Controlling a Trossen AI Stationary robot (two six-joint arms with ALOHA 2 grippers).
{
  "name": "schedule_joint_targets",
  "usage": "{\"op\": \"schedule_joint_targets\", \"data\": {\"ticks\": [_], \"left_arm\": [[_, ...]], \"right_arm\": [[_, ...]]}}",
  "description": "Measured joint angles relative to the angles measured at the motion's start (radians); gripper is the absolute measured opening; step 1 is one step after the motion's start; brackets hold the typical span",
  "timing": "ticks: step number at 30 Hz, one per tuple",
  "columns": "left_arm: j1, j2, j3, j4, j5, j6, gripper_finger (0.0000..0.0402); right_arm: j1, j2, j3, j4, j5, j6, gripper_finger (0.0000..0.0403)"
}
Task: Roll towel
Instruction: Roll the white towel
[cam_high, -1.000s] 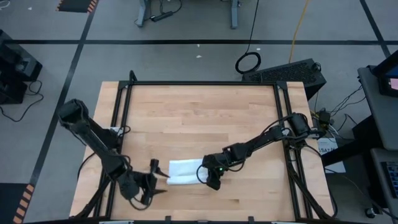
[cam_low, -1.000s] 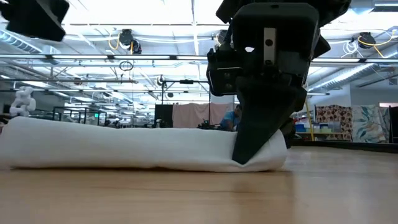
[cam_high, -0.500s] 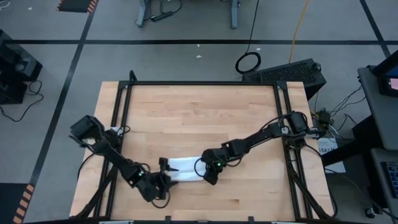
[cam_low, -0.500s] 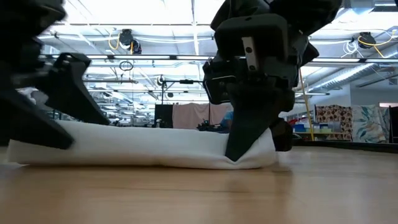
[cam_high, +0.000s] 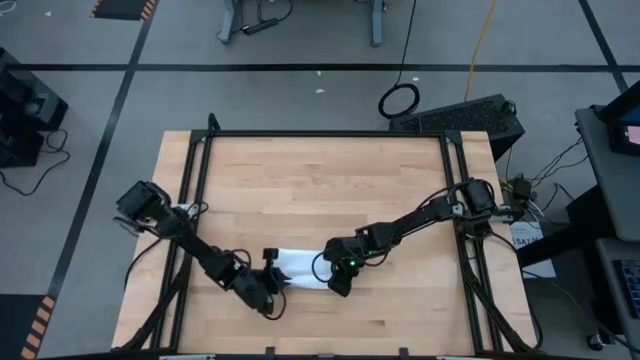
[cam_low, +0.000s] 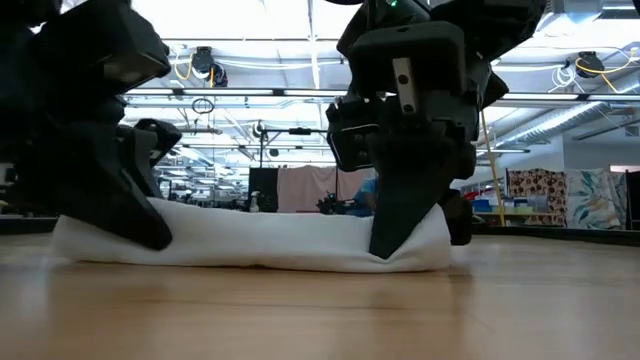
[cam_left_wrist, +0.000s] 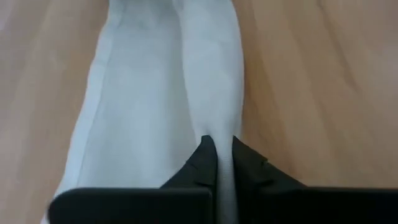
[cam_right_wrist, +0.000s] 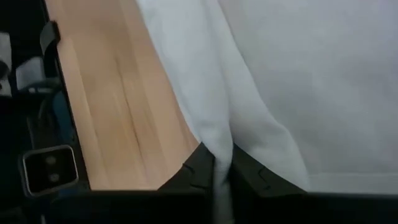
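The white towel (cam_high: 301, 270) lies as a narrow folded strip on the wooden table (cam_high: 320, 180), near the front middle; it runs left to right and rests flat on its underside (cam_low: 260, 262). My left gripper (cam_high: 276, 283) is at its left end, shut on the cloth (cam_left_wrist: 217, 163). My right gripper (cam_high: 337, 284) is at its right end, also shut on the cloth (cam_right_wrist: 217, 167). In the low view the left hand (cam_low: 110, 160) covers the towel's left end and the right hand (cam_low: 410, 150) covers its right end. My left gripper pinches a raised fold of the towel (cam_left_wrist: 214, 127) at the strip's left end, between its two fingers (cam_left_wrist: 199, 165). The fingers slant down from the table's left and lie along the strip. The towel stays on the table. My right gripper pinches a raised fold (cam_right_wrist: 214, 134) at the towel's right end between its two fingers (cam_right_wrist: 245, 171). It slants down from the table's far right. The cloth rises to the fingertips there; the rest of the towel lies on the table.
A black metal frame (cam_high: 320, 134) borders the table's far, left and right sides. Bare wood lies beyond the towel toward the far edge and in front of it (cam_low: 320, 320). Cables and equipment (cam_high: 470, 115) sit on the floor past the table.
My left gripper has come down and toward the table's right, reached the towel's left end, and shut on it from wide open. The towel's left end has shifted a little toward the right. My right gripper has kept its hold at the right end.
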Motion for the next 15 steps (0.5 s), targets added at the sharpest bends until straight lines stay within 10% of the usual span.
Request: {"op": "schedule_joint_targets", "data": {"ticks": [9, 15], "left_arm": [[0.058, -0.096, 0.001, -0.083, 0.250, -0.170, 0.0020], [0.111, -0.103, 0.000, -0.161, 0.344, -0.271, 0.0015]], "right_arm": [[0.016, -0.065, -0.001, -0.012, 0.066, -0.234, 0.0068], [0.087, -0.171, -0.002, -0.056, 0.313, -0.500, 0.0123]]}}
